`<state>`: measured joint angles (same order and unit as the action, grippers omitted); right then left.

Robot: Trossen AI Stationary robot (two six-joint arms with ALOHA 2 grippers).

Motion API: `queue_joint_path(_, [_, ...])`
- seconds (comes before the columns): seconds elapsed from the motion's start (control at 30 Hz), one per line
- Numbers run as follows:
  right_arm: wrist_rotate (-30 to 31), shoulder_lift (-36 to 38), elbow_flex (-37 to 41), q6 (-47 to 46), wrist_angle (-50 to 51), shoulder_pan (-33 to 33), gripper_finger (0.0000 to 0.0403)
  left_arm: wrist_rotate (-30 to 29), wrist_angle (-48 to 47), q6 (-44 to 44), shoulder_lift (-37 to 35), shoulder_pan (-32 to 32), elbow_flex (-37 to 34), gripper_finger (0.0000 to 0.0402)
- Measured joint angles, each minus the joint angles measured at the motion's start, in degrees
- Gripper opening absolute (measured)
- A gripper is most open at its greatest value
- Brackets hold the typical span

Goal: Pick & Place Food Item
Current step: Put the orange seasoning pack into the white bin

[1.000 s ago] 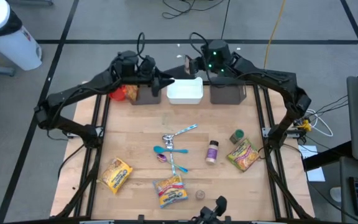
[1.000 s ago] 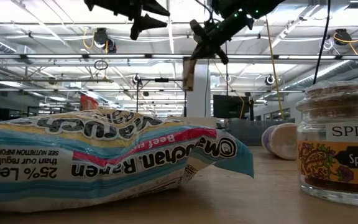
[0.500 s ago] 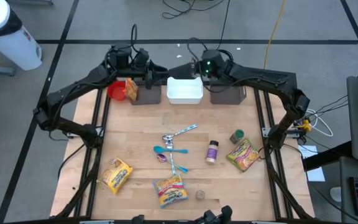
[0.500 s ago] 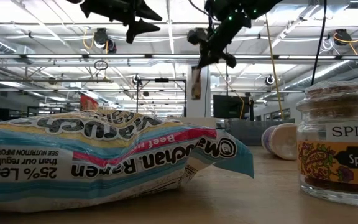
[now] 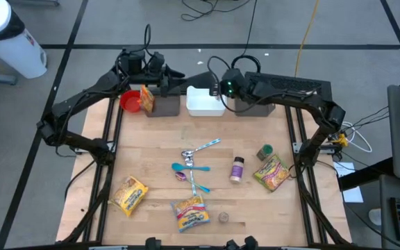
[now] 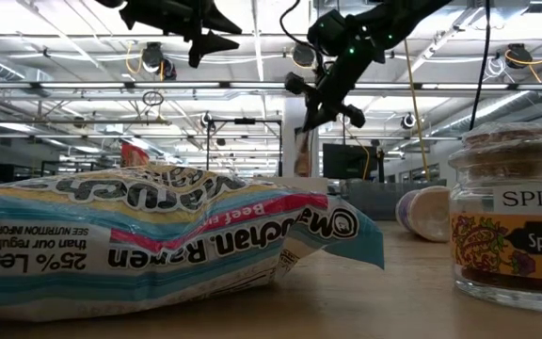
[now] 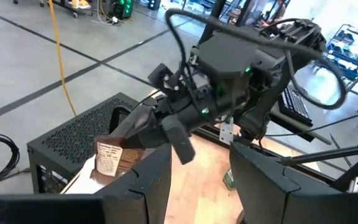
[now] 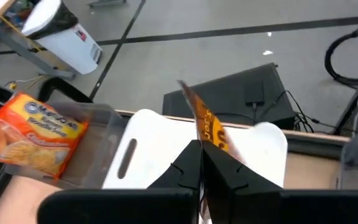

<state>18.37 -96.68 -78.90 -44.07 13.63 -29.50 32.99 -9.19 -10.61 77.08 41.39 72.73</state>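
Note:
A flat brown and orange food packet hangs from my right gripper, which is shut on it above the white bin at the table's far edge. The low view shows the packet hanging upright below that gripper. From the left wrist view I see its labelled face. My left gripper stands open with nothing between its fingers, raised to the left of the bin. My right gripper pinches the packet's near edge between its two shut fingers, which slant down from the table's right side. The packet stands edge-on in the hold, lifted clear, its lower part above the white bin's inside.
An orange noodle packet stands in a clear bin beside a red bowl. Dark bins flank the white one. Ramen packets, a spice jar, a green can and spoons lie on the wooden table.
My right gripper has sunk toward the white bin and come a little toward the near edge, rolling as it went; the packet stays in its hold and hangs lower. My left gripper has swung away from the bin toward the table's far left.

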Motion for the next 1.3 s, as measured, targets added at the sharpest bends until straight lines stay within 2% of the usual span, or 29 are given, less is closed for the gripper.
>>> queue_joint_path(0.67, [2.65, 0.00, 8.50, -4.79, -9.53, 0.00, 0.0000, 0.00, 0.00, 0.57, 0.00, 0.00, 0.00, 0.0170])
queue_joint_path(1.3, [2.89, -0.46, 11.75, -5.95, -12.92, -0.02, 0.0000, -0.02, 0.00, 0.98, 0.00, 0.00, 0.00, 0.0170])
